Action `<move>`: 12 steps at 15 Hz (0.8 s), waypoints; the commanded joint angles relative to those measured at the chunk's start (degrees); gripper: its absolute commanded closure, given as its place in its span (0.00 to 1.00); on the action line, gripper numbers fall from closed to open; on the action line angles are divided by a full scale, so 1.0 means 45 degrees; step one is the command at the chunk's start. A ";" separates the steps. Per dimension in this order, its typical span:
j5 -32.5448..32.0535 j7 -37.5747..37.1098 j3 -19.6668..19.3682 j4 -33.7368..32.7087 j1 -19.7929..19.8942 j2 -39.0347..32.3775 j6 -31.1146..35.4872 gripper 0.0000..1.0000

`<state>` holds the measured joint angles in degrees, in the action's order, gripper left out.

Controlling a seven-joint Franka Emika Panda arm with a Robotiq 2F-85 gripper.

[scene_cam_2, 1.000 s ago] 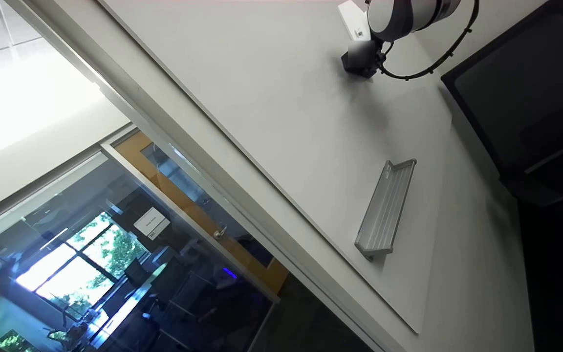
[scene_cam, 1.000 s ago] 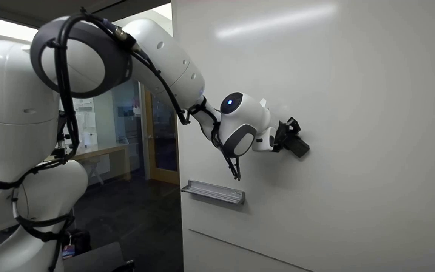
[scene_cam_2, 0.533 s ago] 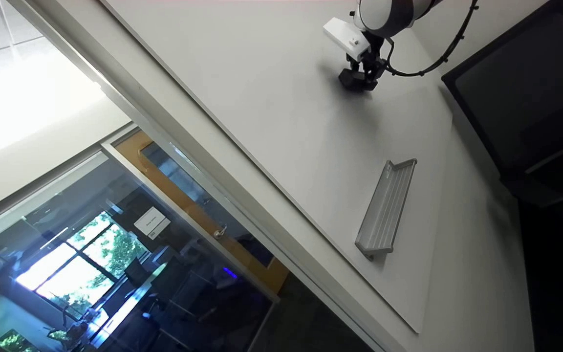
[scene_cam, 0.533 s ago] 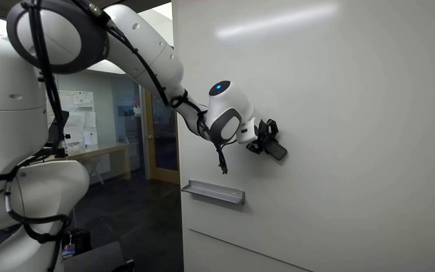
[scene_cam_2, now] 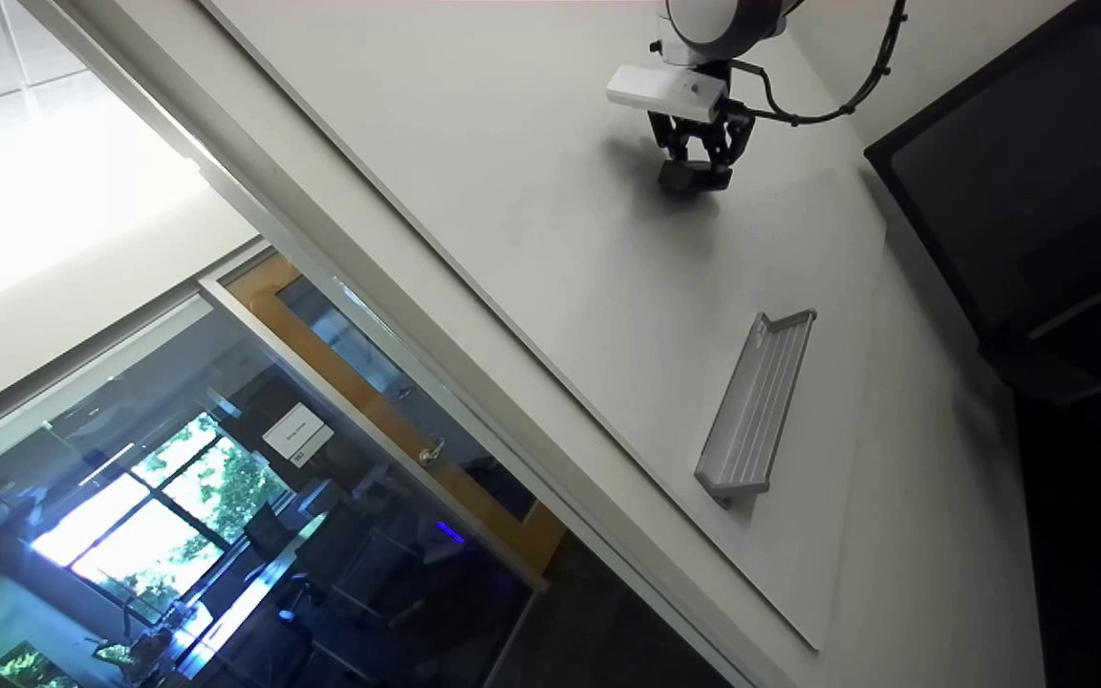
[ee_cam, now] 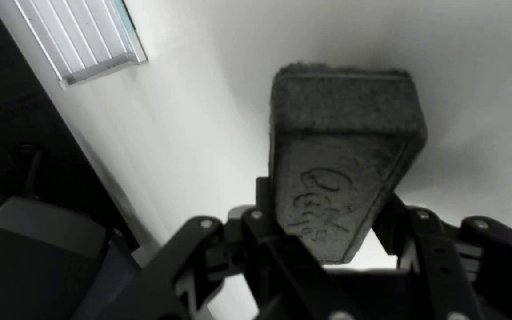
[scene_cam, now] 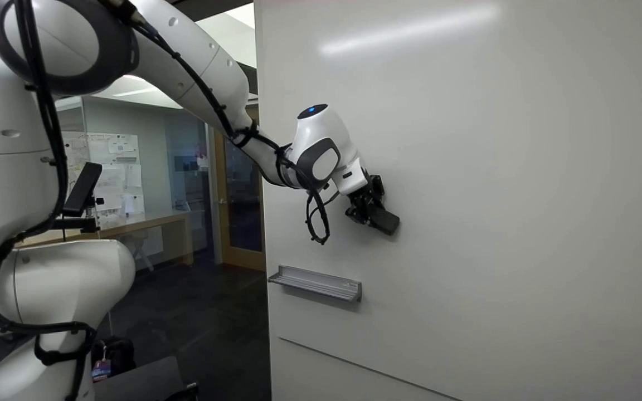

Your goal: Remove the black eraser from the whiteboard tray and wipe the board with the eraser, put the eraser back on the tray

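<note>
While 1 tray [scene_cam: 315,284] juts from 1 board [scene_cam: 499,211], 1 tool [ee_cam: 328,206] is clamped on 1 black eraser [ee_cam: 342,146].

The arm [scene_cam: 209,61] slopes down from its raised elbow [scene_cam: 67,47], end effector [ee_cam: 329,204] tilted downward, two fingers [ee_cam: 262,195] clamped.

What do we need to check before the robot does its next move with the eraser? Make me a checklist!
1. Jaws shut on the eraser: ok. It is gripped between them.
2. Touching the board: cannot tell. It is close, but no view plainly shows contact.
3. Board clean everywhere: cannot tell. Part of it is hidden.
4. Whole tray in sight: ok. Both exterior views show it; the wrist view shows only one end.
5. Eraser lined up above the tray: not ok. In an exterior view it is higher and past the tray's right end in the picture.
</note>
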<state>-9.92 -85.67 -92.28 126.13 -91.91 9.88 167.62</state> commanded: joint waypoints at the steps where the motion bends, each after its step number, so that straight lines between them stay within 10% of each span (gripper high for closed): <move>1: -0.0753 0.0850 0.2278 0.0455 0.2171 0.0199 -0.0359 0.70; 4: 0.0849 0.2749 0.5208 0.1218 0.5035 0.0042 -0.0213 0.70; 5: -0.1244 0.1490 0.5379 0.1392 0.5348 0.0915 -0.0381 0.70; 6: -0.0066 0.1940 0.4504 0.1041 0.4358 0.0076 -0.0118 0.45; 11: -0.1019 0.1657 0.5123 0.1301 0.5166 0.0572 -0.0118 0.45; 12: -0.1045 0.1546 0.5215 0.1255 0.5249 0.0536 -0.0315 0.70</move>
<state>-14.53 -78.21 -69.19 131.99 -68.67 12.58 167.09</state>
